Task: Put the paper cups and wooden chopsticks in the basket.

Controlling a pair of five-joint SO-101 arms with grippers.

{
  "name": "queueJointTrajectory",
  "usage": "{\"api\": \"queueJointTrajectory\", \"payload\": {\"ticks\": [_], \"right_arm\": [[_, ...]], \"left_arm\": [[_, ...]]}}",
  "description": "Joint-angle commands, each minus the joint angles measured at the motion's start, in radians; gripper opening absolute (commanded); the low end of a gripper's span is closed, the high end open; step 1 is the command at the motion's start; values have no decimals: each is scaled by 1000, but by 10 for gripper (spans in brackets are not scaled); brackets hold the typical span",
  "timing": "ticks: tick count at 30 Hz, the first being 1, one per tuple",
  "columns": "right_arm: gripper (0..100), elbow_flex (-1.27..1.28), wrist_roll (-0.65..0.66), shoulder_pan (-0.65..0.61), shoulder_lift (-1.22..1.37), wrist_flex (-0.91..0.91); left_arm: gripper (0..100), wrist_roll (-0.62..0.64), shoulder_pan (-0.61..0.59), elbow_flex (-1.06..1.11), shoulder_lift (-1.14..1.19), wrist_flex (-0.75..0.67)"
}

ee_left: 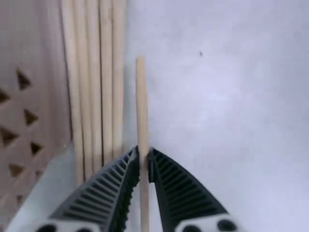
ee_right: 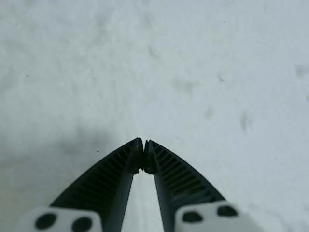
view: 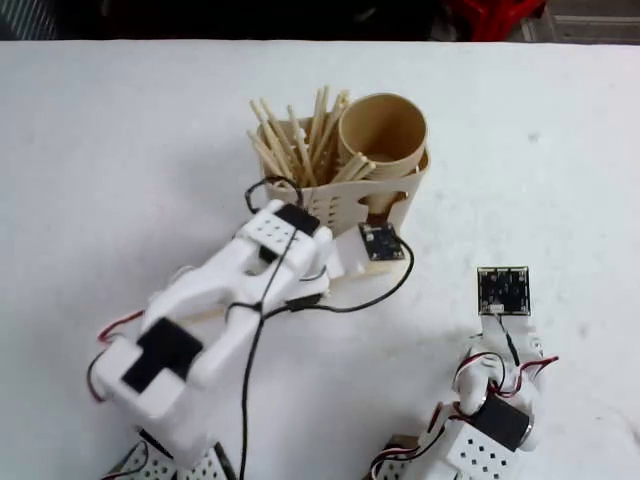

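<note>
Wooden chopsticks [view: 295, 140], pale and slender, stand bunched in the light wooden basket [view: 400, 200] with the cut-out wall. A tan paper cup [view: 382, 130] sits upright beside them in that same basket, mouth up. From the high view, the white left arm [view: 230, 300] leans right in at the basket's near side, while the right arm [view: 495, 410] sits well apart over the white table [view: 560, 150], out of the traffic.

Over to the left wrist: the left gripper [ee_left: 143, 152] is clamped on a single chopstick [ee_left: 141, 96], pinched partway along so it points straight ahead. It lies parallel to the sticks just beside it, a sensible line for slotting in. Whether its tip is inside the basket, I cannot tell.

Right wrist now: the right gripper [ee_right: 144, 145] has its tips together on nothing, parked above the table.
</note>
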Motion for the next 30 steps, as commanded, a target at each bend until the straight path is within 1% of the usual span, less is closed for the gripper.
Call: {"api": "queueJointTrajectory", "payload": {"ticks": [1,3,6,10,13,16,20,23,26,30], "right_arm": [[18,5,-3,-12,-13,7],[18,5,-3,-12,-13,7],[18,5,-3,-12,-13,7],[18,5,-3,-12,-13,7],[18,5,-3,-12,-13,7],[18,5,-3,-12,-13,7],[18,5,-3,-12,-13,7],[18,5,-3,-12,-13,7],[18,5,-3,-12,-13,7],[18,5,-3,-12,-13,7]], "left_arm": [[22,-2,25,55,-269,14],[22,3,42,87,-392,14],[22,95,68,94,-585,14],[23,242,73,-11,-802,12],[23,324,73,-120,-901,-18],[23,388,71,-224,-947,-126],[24,454,70,-356,-947,-284],[27,471,73,-347,-946,-436],[27,466,67,-281,-906,-578],[27,471,33,-241,-808,-678]]}}
